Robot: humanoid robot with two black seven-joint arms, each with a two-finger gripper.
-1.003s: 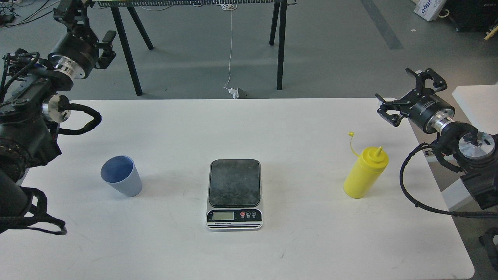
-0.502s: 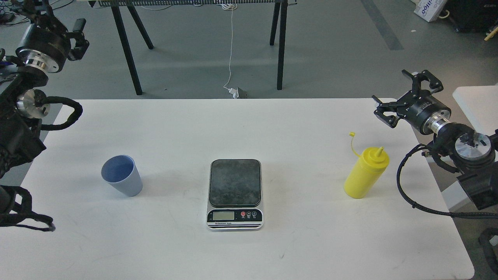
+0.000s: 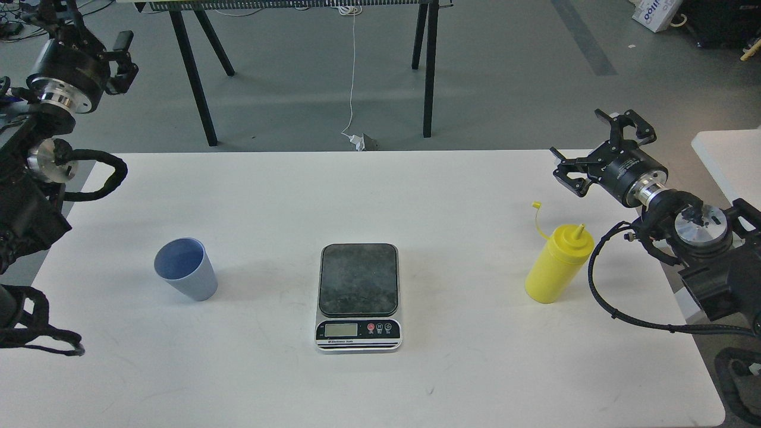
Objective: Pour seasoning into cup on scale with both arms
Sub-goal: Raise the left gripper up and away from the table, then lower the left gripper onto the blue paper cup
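Note:
The yellow seasoning bottle (image 3: 557,264) stands upright on the right of the white table (image 3: 440,196), its small cap hanging open on its tether. The blue-grey cup (image 3: 185,269) stands upright and empty on the left. The scale (image 3: 358,295) lies between them at the middle, with its dark plate bare. My right gripper (image 3: 588,147) is open and empty, in the air just behind and above the bottle, not touching it. My left gripper (image 3: 89,27) is high at the far left, beyond the table's back edge and far from the cup; its fingers look spread.
Black trestle legs (image 3: 196,77) and a white cable (image 3: 353,71) are on the grey floor behind the table. A second white surface (image 3: 731,160) is at the right edge. My right arm's cables (image 3: 624,309) hang over the table's right side.
My right gripper has moved left and forward, closer to the bottle, still open. My left arm has swung up and left, away from the table. Cup, scale and bottle have not moved.

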